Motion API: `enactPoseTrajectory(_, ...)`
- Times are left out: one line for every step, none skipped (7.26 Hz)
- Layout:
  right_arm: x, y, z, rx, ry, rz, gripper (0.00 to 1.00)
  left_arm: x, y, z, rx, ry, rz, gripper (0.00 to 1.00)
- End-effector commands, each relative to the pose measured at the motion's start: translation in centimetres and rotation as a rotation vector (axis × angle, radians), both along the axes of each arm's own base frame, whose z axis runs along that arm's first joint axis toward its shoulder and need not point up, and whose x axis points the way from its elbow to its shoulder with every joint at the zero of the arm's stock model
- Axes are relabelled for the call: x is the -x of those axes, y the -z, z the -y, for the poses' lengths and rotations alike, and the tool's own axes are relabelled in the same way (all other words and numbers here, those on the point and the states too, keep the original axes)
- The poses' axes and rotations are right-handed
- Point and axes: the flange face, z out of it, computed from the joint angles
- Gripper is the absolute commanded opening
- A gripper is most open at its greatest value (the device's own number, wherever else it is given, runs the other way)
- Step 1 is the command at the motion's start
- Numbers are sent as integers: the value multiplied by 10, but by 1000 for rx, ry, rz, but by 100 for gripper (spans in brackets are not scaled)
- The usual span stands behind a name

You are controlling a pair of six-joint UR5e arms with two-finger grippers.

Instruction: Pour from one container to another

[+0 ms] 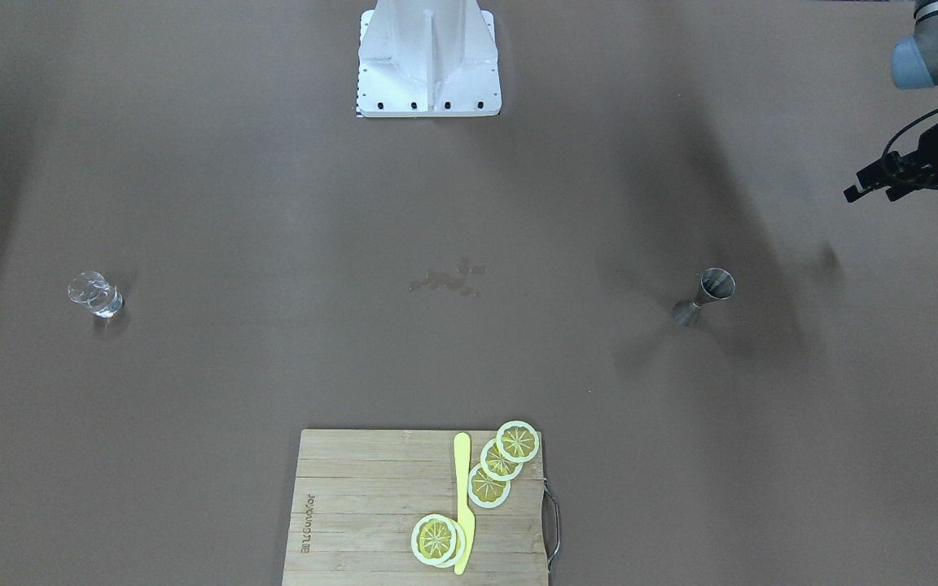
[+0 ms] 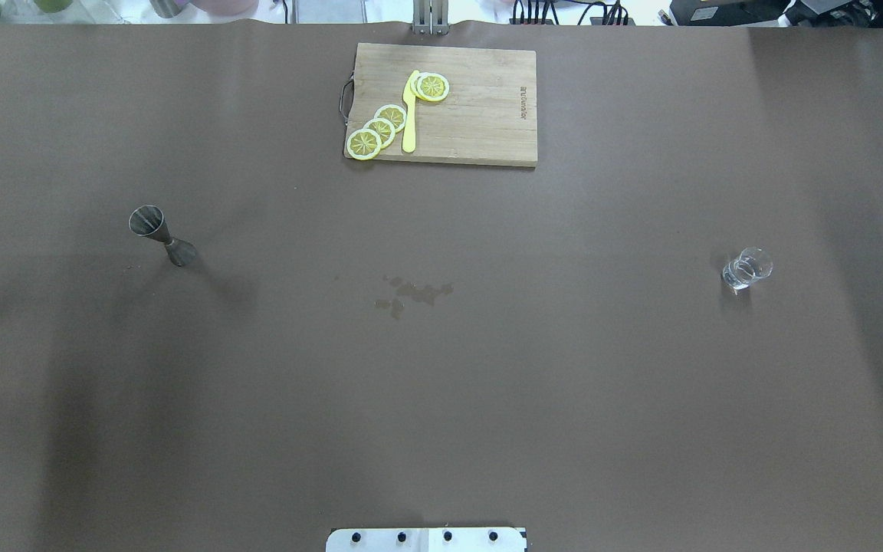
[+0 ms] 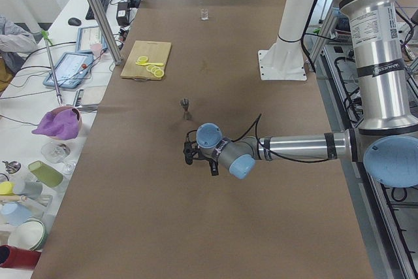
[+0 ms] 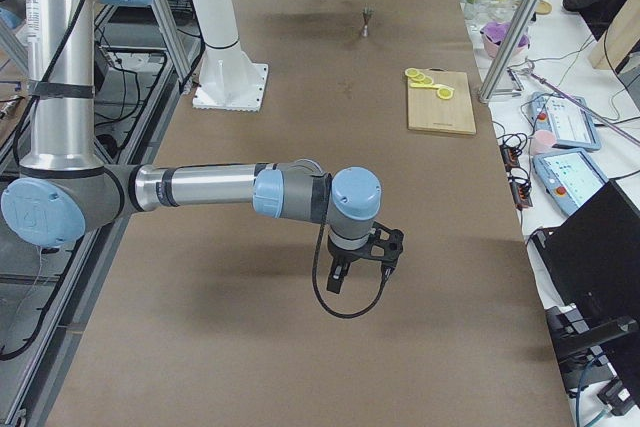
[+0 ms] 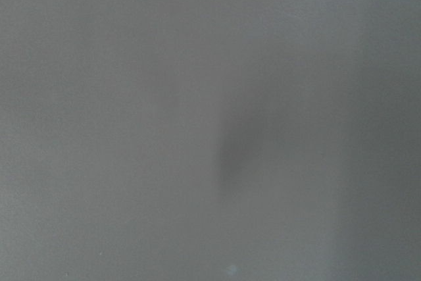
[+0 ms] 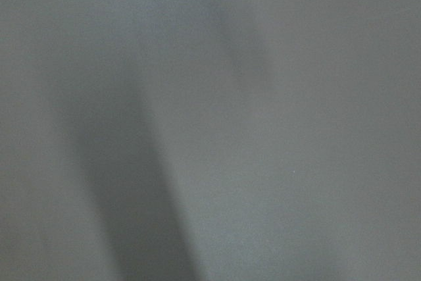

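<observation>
At the table's [image 2: 441, 399] left end, the left gripper [image 1: 854, 184] is hanging above the bare brown surface, its fingers wide open and holding nothing. The steel jigger [image 2: 162, 236] is standing upright on the left side, apart from that gripper. A few dark spots [image 2: 411, 293] are showing at the centre. Beyond them, a wooden cutting board [image 2: 487, 115] is carrying lemon slices [image 2: 380, 129] and a yellow knife [image 2: 410, 115]. The clear glass [image 2: 746, 271] is standing upright far to the right. The right gripper [image 4: 345, 277] is hovering over the right end, and it is wide open.
</observation>
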Motion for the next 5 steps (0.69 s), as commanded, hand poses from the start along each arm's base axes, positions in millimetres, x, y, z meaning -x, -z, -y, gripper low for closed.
enactPoseTrajectory(1,1,-1,-5,0,7,100,34,-24,-24,-77,-62,34,99)
enactPoseTrajectory(1,1,-1,-4,-2,10,100,47,-31,-27,-109,-88,56,99)
enactPoseTrajectory(1,-1,-2,1,-2,11,100,61,-37,-26,-226,-143,96,99)
enactPoseTrajectory(1,-1,-2,0,-1,11,100,68,-35,-17,-415,-243,210,99)
enactPoseTrajectory(1,-1,-2,1,-1,11,100,85,-27,-13,-393,-226,246,99)
